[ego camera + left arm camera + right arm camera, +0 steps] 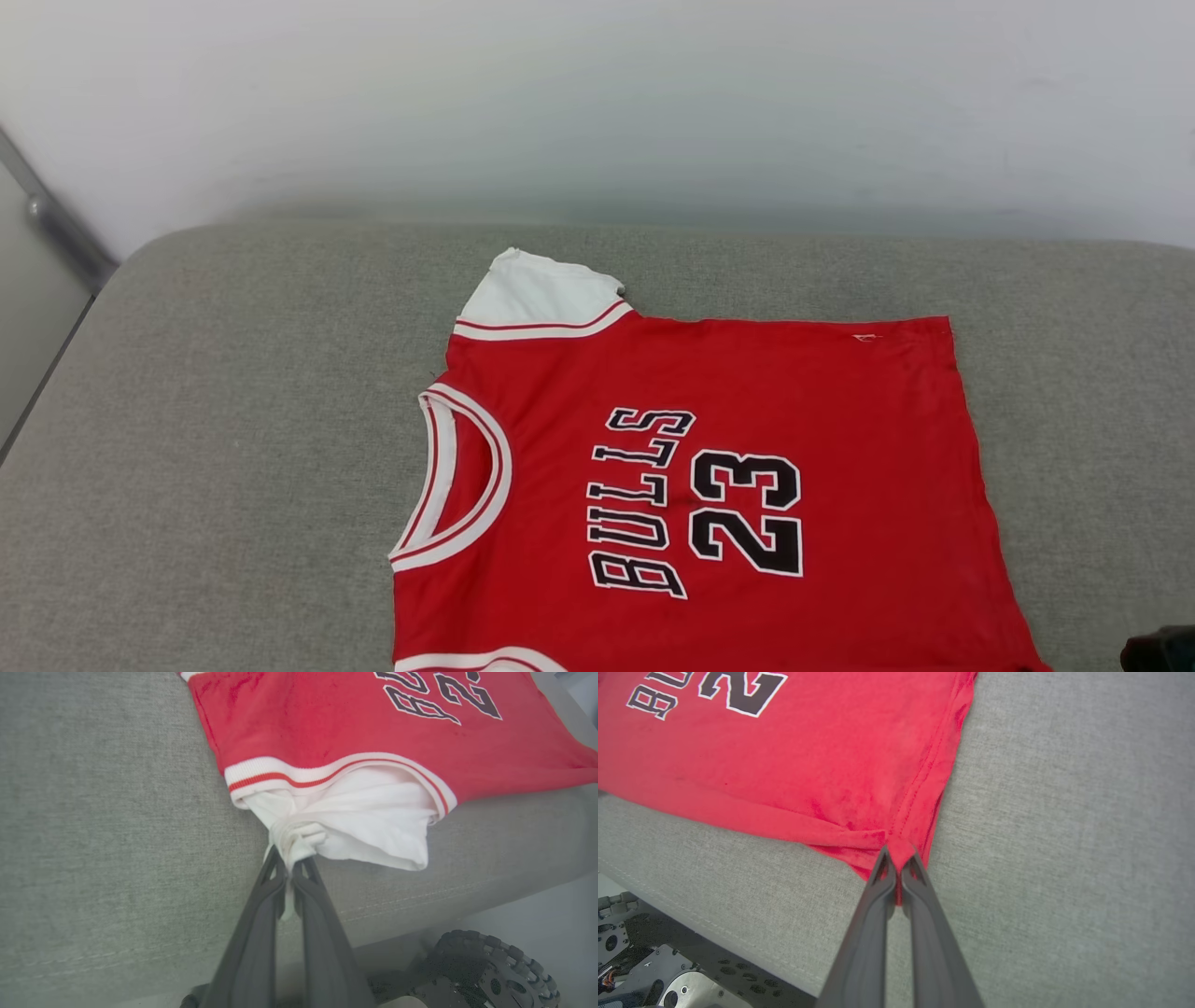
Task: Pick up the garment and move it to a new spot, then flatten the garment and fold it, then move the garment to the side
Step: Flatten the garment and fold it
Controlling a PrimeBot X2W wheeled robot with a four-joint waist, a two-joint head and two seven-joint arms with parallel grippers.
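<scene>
Closest in, both pairs of dark fingers are clamping cloth at the front edge of the grey cushion point(233, 420). The left gripper point(292, 868) is pinching a bunched fold of the near white sleeve point(373, 821), and the right gripper point(899, 856) is nipping the near hem corner point(896, 842). Both sets of jaws are closed tight on fabric. That cushion is stretching across the whole width and running back to a pale wall point(597, 93). The garment point(794, 392) is lying on it face up, from the middle toward the right. Its collar point(457, 476) is pointing at the left edge and its hem is facing the right edge. The far sleeve point(537, 289) is reaching toward the back edge, and the near side is meeting the front edge. The black lettering point(695, 504) is showing uncreased, and only the two gripped spots are puckering. To my eye the flattening is nearly finished, with the red panel sitting smooth and square. No fold is showing yet, so the folding and the final shift to the side are both waiting to be done.
</scene>
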